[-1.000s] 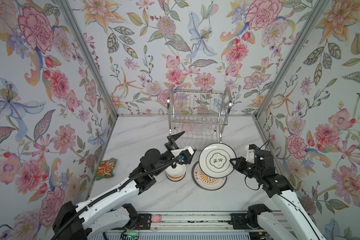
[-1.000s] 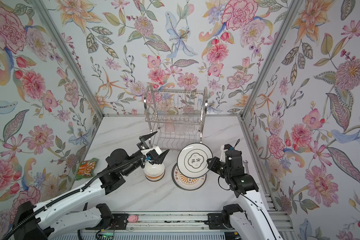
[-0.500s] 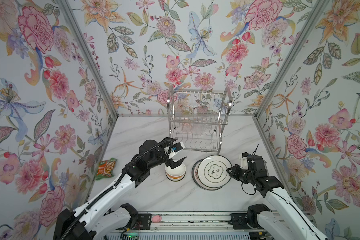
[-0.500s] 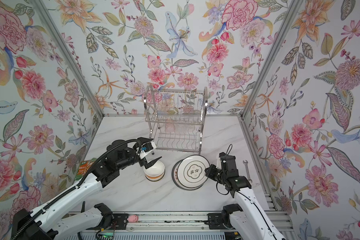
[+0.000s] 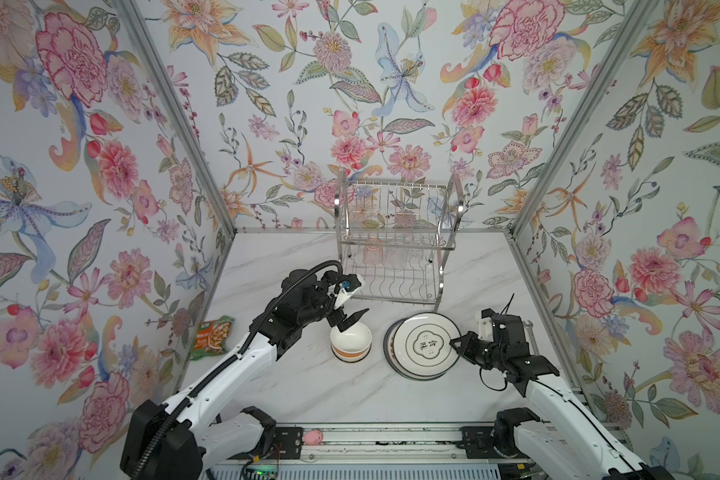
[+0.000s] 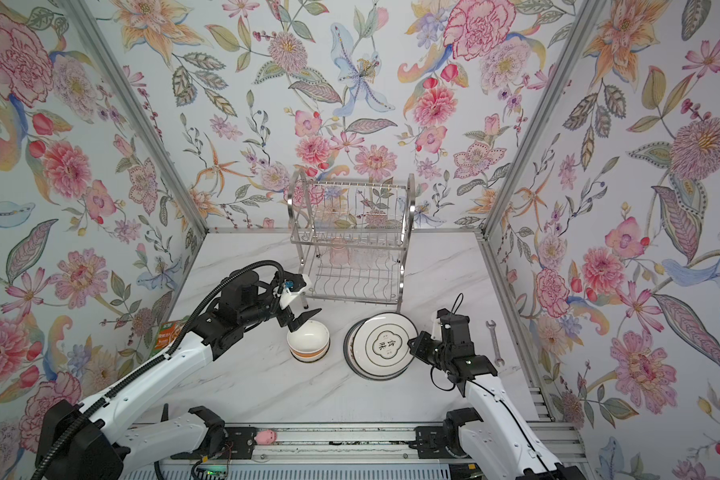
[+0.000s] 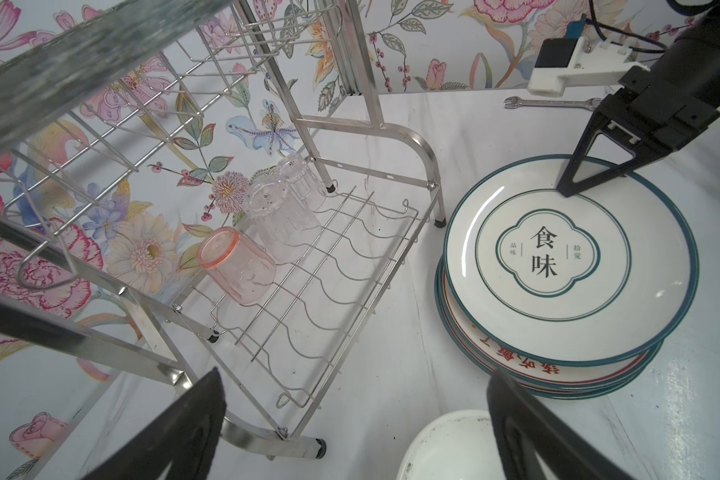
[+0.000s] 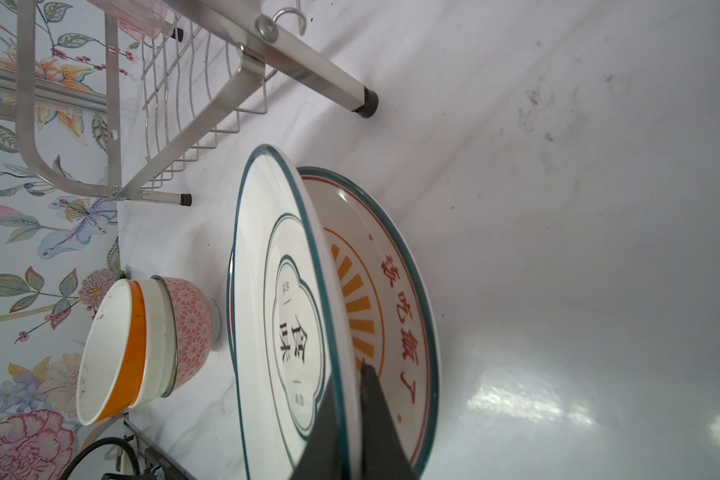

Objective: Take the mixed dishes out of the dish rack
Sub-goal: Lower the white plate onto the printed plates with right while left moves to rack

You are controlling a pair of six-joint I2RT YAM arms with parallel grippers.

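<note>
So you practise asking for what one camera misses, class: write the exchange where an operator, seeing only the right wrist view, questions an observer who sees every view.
Operator: My right pincer grips the dark-rimmed plate. What is in the dish rack?
Observer: A pink tumbler and two clear tumblers, on the lower shelf.
Operator: Where is the left pincer?
Observer: Open, over the stacked bowls.
</note>
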